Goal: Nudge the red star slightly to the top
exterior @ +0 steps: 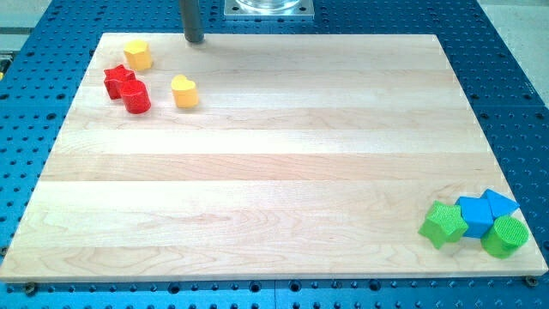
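The red star (117,81) lies near the board's top left corner. A red cylinder (135,96) touches it at its lower right. A yellow hexagon (137,54) sits just above and to the right of the star. A yellow heart (184,91) lies to the right of the red cylinder. My tip (196,39) stands at the board's top edge, up and to the right of the star, apart from all blocks.
A green star (443,224), a blue cube (474,215), another blue block (500,204) and a green cylinder (504,236) cluster at the bottom right corner. The wooden board (274,172) rests on a blue perforated table. A metal base (268,8) is at the view's top.
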You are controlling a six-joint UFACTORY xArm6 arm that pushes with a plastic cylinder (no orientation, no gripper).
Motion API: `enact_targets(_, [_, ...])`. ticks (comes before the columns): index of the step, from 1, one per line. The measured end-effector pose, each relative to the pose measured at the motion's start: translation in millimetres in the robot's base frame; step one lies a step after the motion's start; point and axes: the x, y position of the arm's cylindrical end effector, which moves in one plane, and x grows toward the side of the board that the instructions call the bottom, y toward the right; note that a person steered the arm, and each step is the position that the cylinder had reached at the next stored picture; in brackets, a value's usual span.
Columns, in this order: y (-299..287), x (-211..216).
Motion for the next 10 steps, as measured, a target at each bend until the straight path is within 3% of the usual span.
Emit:
enact_targets(3, [-148.9,17.1])
enact_targets(6, [-156.1,152.6])
enact_targets(7, [-138.1,173.4])
enact_targets(10, [-103.6,163.5])
